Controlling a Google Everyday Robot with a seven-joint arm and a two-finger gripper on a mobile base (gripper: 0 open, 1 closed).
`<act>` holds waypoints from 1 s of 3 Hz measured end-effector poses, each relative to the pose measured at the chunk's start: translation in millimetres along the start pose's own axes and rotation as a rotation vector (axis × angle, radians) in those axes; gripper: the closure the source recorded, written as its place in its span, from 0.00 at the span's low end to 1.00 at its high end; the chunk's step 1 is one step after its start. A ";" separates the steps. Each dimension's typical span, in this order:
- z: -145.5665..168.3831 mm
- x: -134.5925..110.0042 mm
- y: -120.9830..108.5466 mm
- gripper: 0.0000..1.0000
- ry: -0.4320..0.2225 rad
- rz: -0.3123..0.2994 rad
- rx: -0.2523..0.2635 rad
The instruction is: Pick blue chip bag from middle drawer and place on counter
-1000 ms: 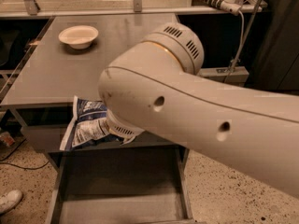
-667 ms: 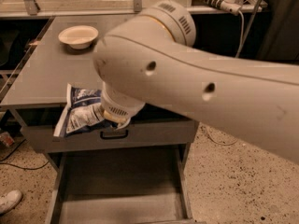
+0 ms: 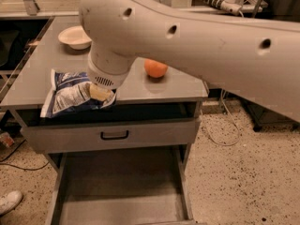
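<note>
While the big white arm (image 3: 197,36) fills the whole upper right of the frame, the gripper (image 3: 102,93) sits at its lower end, left of centre, right over the front edge of the counter (image 3: 178,86). It's pinching the right end of the blue chip bag (image 3: 68,95); you can see one yellowish pad pressed onto the foil.

The bag is tilted, with its lower left corner hanging past the counter's front edge and over the dark gap below. The rest of it is above the front left part of the top. Can't tell if it's actually touching the surface or just held over it.

As for room, there's a strip of bare grey counter between the bag and the white bowl (image 3: 75,36) at the back left. The orange (image 3: 155,68) is well apart from the bag, right of centre and partly tucked under the arm.

Under the counter edge is the grey drawer front (image 3: 70,137) with its black handle (image 3: 115,135). Below that, the middle drawer (image 3: 122,186) is pulled out toward the bottom of the frame, with its low side walls either side. There's speckled floor (image 3: 243,172) on the right and a white shoe (image 3: 9,201) at lower left.
</note>
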State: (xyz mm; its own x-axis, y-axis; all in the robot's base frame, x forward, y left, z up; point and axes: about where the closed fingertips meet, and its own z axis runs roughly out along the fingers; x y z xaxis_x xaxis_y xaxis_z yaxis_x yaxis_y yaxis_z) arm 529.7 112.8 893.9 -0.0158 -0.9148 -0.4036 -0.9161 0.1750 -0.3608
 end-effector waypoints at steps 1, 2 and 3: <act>1.0 -1.8 -2.6 1.00 -0.003 -0.001 0.000; 7.4 -11.8 -26.3 1.00 -0.026 0.003 0.015; 23.9 -27.8 -57.6 1.00 -0.035 -0.008 0.013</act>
State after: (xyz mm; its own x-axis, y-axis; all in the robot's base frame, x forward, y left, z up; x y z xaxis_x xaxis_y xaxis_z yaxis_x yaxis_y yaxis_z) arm 592.5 136.8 905.8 0.0058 -0.9028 -0.4299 -0.9107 0.1727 -0.3751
